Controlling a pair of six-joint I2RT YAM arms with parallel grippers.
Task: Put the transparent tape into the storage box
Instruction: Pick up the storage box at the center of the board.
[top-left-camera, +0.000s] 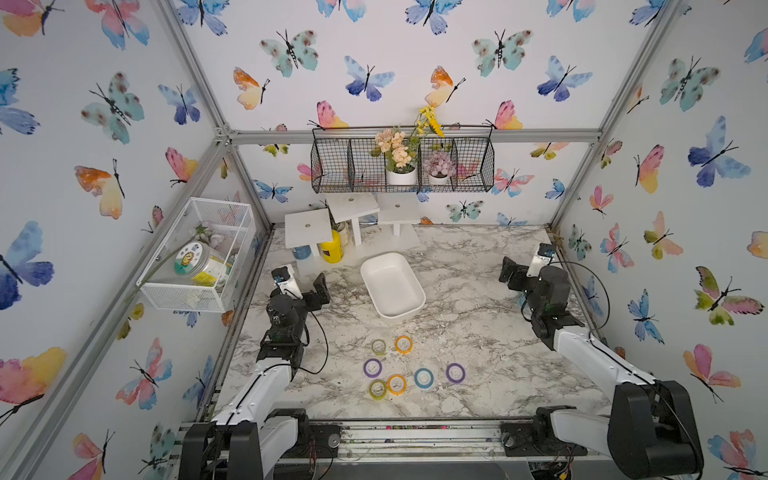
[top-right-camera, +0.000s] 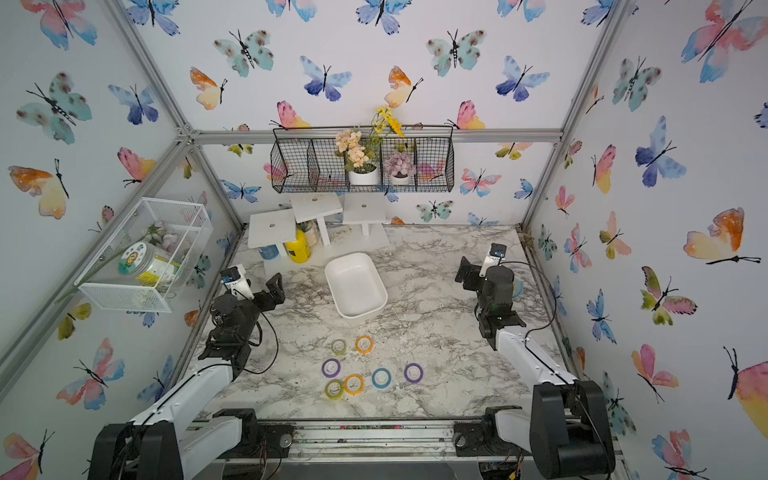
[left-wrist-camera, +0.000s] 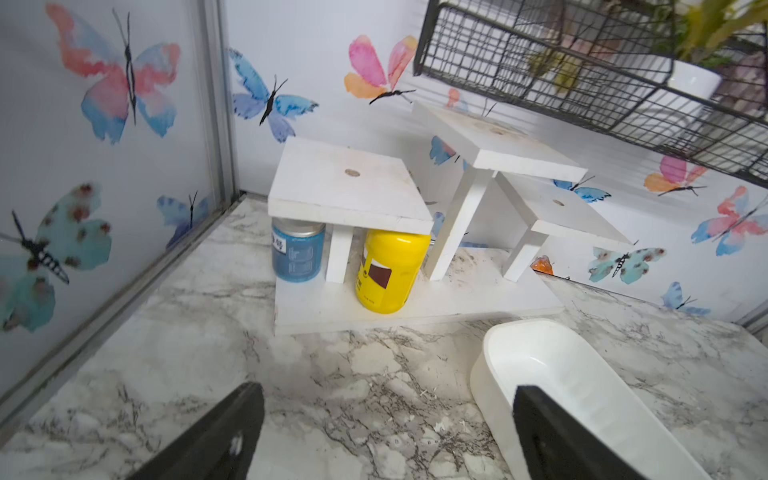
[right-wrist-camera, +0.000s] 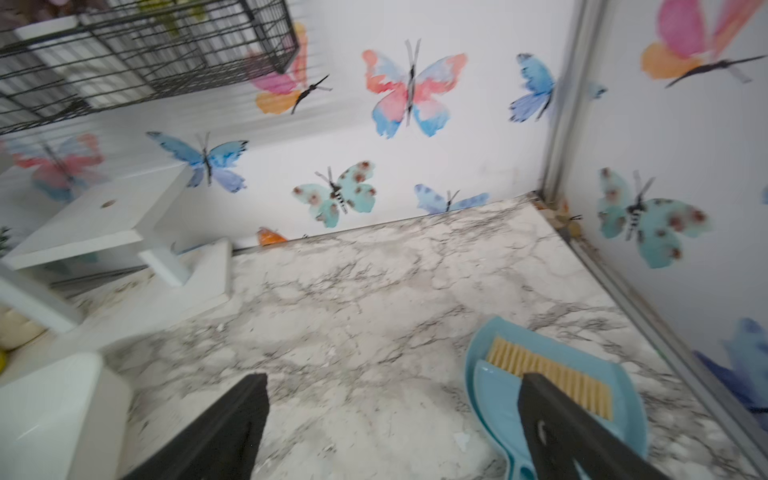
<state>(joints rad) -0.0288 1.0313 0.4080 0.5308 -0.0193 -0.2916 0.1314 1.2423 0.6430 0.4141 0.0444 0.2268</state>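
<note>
Top views both show the storage box lying empty on the marble tabletop, just below the centre of the frame and turned askew to the table's edges. Below it, towards the lower centre, seven tape rolls lie flat in a loose cluster, well apart from the box: two yellow-green, two orange, two purple and one blue. All are tinted and see-through, so I cannot tell which is the transparent tape; the palest roll, faintly green, sits at the cluster's upper left, beside an orange one. No roll is inside the box. In the left wrist view the left gripper hangs released over bare marble, jaws spread wide with nothing between them; one finger overlaps the box's near wall in the picture, while the top views show the gripper near the box's left side but apart from it. Beyond stands a white stepped stand with a blue jar and a yellow bottle under its lowest step. The right wrist view, somewhat blurred, shows the right gripper likewise released and empty, above the table at the right of the scene, with a light blue dustpan and its brush beneath one finger. A black wire rack of flowerpots hangs at upper centre, and a white mesh basket at middle left.
</note>
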